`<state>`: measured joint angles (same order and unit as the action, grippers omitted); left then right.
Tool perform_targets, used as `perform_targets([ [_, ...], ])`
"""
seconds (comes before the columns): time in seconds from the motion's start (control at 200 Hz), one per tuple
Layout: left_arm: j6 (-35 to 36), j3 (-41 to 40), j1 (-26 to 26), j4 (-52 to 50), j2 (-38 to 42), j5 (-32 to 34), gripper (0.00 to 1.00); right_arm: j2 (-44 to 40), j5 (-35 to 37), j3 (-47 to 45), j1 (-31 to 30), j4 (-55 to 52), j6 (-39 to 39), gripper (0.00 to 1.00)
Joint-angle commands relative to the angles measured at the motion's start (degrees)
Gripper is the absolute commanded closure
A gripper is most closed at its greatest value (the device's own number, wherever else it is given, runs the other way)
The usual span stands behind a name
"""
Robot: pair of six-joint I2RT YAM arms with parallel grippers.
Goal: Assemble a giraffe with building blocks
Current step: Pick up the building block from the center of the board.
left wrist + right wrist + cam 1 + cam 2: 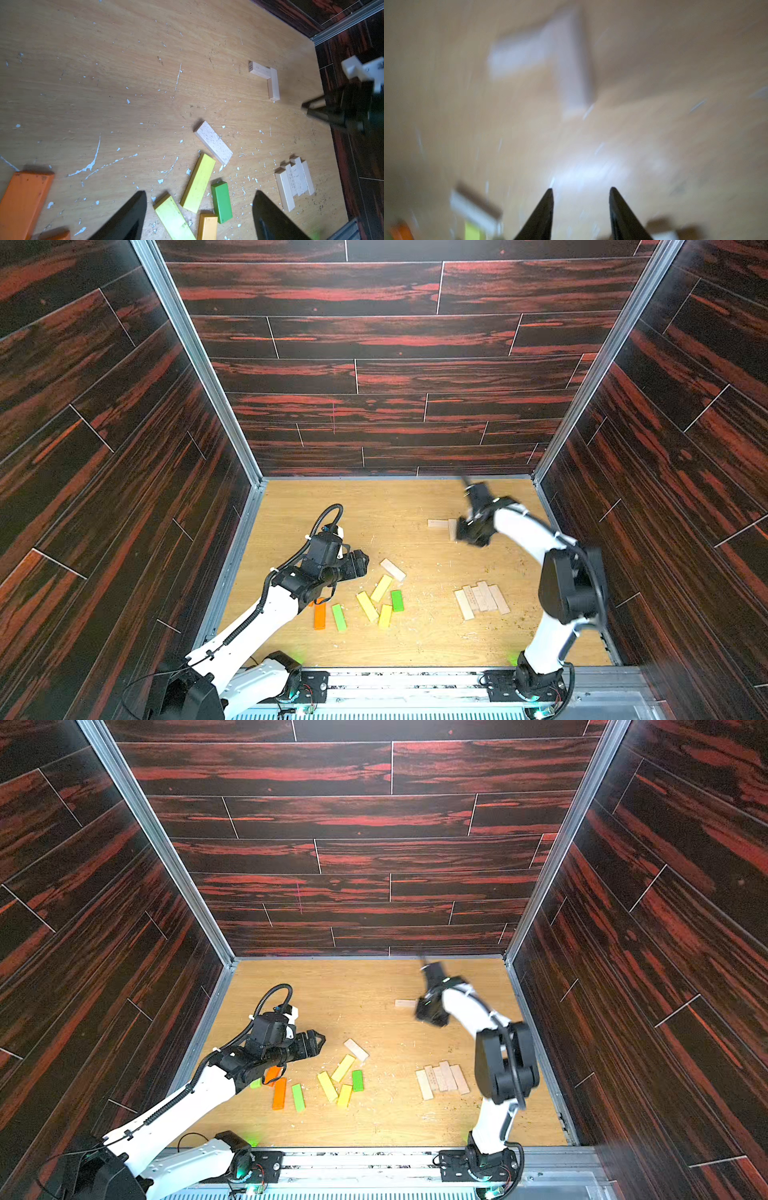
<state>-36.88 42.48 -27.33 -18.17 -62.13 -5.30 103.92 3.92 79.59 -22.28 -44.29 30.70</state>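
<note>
Several coloured building blocks lie flat at the centre-left: an orange one (319,615), a green one (339,617), yellow ones (367,606) and a short green one (397,600). A pale plank (392,569) lies just beyond them. My left gripper (361,562) (200,194) hovers open above this cluster, holding nothing. Several pale planks (482,599) lie side by side at the right. Farther back, two pale planks (267,78) form an L on the floor. My right gripper (463,533) (581,189) is beside the L, blurred by motion, open and empty.
The wooden floor (374,506) is scratched and flecked with white paint chips. Dark wood-patterned walls (374,364) enclose it on three sides, with metal rails at the corners. The arm bases sit on a rail (407,684) at the near edge.
</note>
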Motion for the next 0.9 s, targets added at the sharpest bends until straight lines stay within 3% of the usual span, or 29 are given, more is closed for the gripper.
perform_targets([
  [0.0, 0.3, -0.8, 0.2, -1.3, 2.3, -0.2, 0.17, 0.0, 1.9, -0.2, -7.7, -1.9, -1.5, 0.52],
  [0.115, 0.0, -1.5, 0.2, -2.5, 4.9, 0.6, 0.17, 4.5, 3.0, 5.8, -14.9, -3.6, -5.2, 0.49],
  [0.271, -0.4, -3.2, 0.3, -3.5, 9.8, 2.4, 0.17, 11.1, 1.3, 12.3, -18.8, -4.9, -10.7, 0.47],
  [0.601, 0.1, -3.3, 0.4, -5.3, 11.5, 3.1, 0.17, 16.9, -2.0, 15.7, -22.4, -5.4, -20.2, 0.43],
  [0.897, 0.4, -2.8, 0.5, -5.7, 11.1, 3.4, 0.17, 19.8, -3.6, 15.8, -23.6, -5.4, -22.6, 0.4],
])
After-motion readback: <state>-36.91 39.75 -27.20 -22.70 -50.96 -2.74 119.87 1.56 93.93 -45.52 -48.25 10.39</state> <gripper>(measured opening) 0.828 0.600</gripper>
